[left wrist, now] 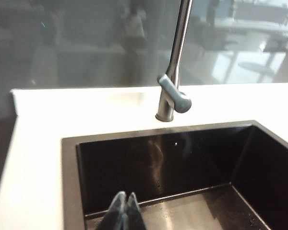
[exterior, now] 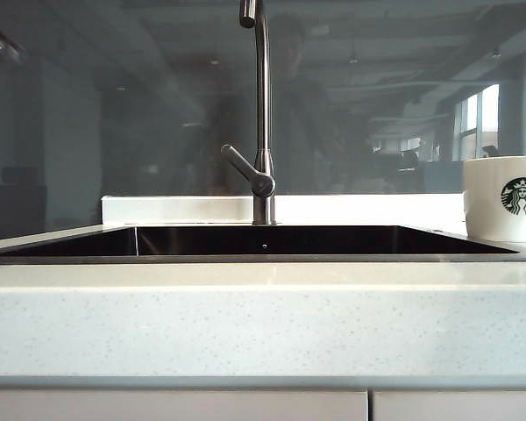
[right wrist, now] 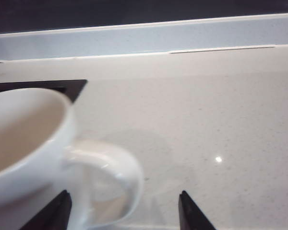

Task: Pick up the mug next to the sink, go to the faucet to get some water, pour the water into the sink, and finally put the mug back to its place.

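While the mug (right wrist: 33, 143) stands on the tabletop (right wrist: 206, 120) beside the sink's (left wrist: 69, 182) right edge, the right claw (right wrist: 122, 208), apart, should go around its handle (right wrist: 110, 177) squarely. The left claw (left wrist: 122, 213) is pressed together over the sink.

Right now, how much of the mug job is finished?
Nothing is done yet: the mug stands on the counter beside the sink, ungrasped. In hand: the right gripper is open near the mug's handle; the left gripper is shut above the basin. Left: grasp, fill at the faucet, pour, return.
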Robot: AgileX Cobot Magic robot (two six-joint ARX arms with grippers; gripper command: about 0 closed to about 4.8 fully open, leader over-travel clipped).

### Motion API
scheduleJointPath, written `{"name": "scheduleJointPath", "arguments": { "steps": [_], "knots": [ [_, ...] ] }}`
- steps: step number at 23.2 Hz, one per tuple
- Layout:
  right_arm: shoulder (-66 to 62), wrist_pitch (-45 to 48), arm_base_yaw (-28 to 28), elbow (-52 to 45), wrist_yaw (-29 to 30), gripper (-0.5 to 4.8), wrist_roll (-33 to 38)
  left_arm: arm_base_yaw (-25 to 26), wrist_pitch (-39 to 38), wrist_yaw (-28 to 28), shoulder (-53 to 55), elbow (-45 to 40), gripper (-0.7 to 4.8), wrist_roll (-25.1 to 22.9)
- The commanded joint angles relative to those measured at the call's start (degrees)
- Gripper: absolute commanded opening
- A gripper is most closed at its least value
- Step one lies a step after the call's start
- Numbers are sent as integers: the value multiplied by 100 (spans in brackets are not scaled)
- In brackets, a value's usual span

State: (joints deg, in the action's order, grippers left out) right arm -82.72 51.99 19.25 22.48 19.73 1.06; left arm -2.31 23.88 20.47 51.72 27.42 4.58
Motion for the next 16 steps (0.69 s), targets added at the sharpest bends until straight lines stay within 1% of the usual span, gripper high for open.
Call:
{"name": "scheduleJointPath", "arguments": {
  "steps": [1,2,3,4,5,6,7,9,10,11,12,13,14,15,16],
  "knots": [
    [-382,107,0,334,-31,310,-11,11,1799,195,1722,411,-5,-22],
    [-442,105,0,391,-35,310,-13,11,2087,299,2037,476,-5,-2],
    [-562,101,0,485,-33,310,-22,11,2621,555,2712,669,-5,46],
    [-638,98,0,544,-28,310,-22,13,2826,684,3073,813,-5,61],
    [-704,101,0,603,-33,309,-22,13,2938,828,3335,938,-5,68],
    [-835,96,-11,708,-26,306,-22,13,2983,1274,3849,1287,-5,157],
    [-866,103,-42,728,-31,306,-24,15,2983,1537,4105,1486,-5,205],
    [-1071,125,-87,863,-66,300,-28,15,2979,1818,4601,1897,-5,208],
    [-1150,142,-122,918,-68,287,-28,15,2977,1832,4760,2044,-5,212],
    [-1276,216,-157,970,-48,239,-26,22,2975,1888,4948,2238,-5,291],
    [-1335,262,-219,984,-61,203,-26,52,2975,1906,5027,2330,-5,339],
    [-1414,271,-273,1023,-68,132,-28,66,2977,1945,5106,2426,-5,361],
    [-1462,271,-280,1049,-68,82,-28,66,2973,1943,5108,2448,-5,361],
    [-1464,267,-319,1051,-70,6,-28,96,2981,1945,5106,2455,-5,302],
    [-1464,271,-332,1060,-79,-8,-28,116,2981,1937,5106,2455,-5,289]
  ]
}}
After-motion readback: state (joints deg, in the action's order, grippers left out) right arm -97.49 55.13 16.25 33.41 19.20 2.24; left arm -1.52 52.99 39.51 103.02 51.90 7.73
